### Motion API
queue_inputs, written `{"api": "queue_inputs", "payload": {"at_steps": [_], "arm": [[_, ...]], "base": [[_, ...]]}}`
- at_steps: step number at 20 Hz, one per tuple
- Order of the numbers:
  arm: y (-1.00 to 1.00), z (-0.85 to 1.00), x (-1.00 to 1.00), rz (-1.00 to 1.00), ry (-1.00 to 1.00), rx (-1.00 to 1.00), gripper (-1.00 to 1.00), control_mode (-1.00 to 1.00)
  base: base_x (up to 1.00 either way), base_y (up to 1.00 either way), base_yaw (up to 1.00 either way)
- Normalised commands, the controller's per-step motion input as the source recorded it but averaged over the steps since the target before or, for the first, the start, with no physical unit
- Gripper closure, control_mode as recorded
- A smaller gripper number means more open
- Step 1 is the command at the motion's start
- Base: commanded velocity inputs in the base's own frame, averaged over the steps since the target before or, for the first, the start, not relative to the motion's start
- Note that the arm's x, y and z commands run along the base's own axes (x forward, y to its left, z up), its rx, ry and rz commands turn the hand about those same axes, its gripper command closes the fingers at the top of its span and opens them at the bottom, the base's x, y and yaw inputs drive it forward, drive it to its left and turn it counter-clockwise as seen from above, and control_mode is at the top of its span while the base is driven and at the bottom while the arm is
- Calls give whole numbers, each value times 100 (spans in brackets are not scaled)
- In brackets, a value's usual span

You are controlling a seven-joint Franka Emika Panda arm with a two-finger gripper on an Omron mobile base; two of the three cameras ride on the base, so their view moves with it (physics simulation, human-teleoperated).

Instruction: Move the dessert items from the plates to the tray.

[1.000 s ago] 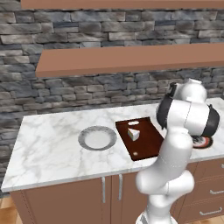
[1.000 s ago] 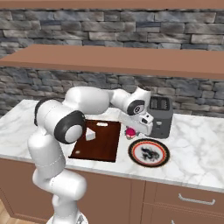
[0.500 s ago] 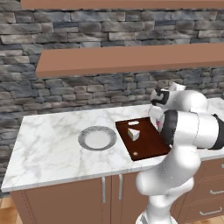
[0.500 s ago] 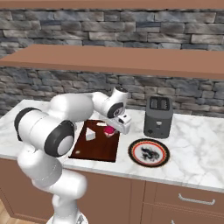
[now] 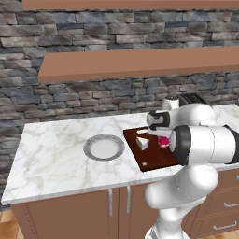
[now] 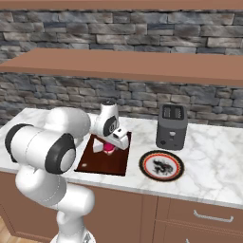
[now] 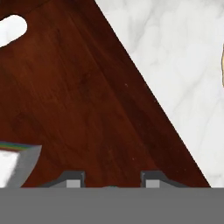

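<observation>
Fingers clamp cupcake above tray; hand view reveals cake wedge's rainbow layers.

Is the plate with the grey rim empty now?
Yes, empty. The grey-rimmed plate shows a bare white centre, and the cake wedge sits on the tray.

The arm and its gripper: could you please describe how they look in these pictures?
The arm is made of bulky, rounded, glossy white segments joined by dark grey to black rings. The gripper sits on a boxy white hand, and the hand view shows two small dark grey fingertips. No cables are visible.
</observation>
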Motion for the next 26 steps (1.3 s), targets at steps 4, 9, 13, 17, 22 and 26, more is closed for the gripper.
{"api": "queue_inputs", "payload": {"at_steps": [4, 9, 13, 17, 22, 26], "arm": [[0, 0, 0, 0, 0, 0, -100, -100], [0, 29, 0, 0, 0, 0, -100, -100], [-2, 39, -26, 0, 0, 0, -100, -100], [-24, 41, -98, 0, -11, 0, -100, -100], [-13, 96, -99, 0, -43, 3, -100, -100], [0, 100, -78, 0, -42, 0, -100, -100]], "base": [[0, 0, 0], [0, 0, 0], [0, 0, 0], [0, 0, 0], [0, 0, 0], [0, 0, 0]]}}
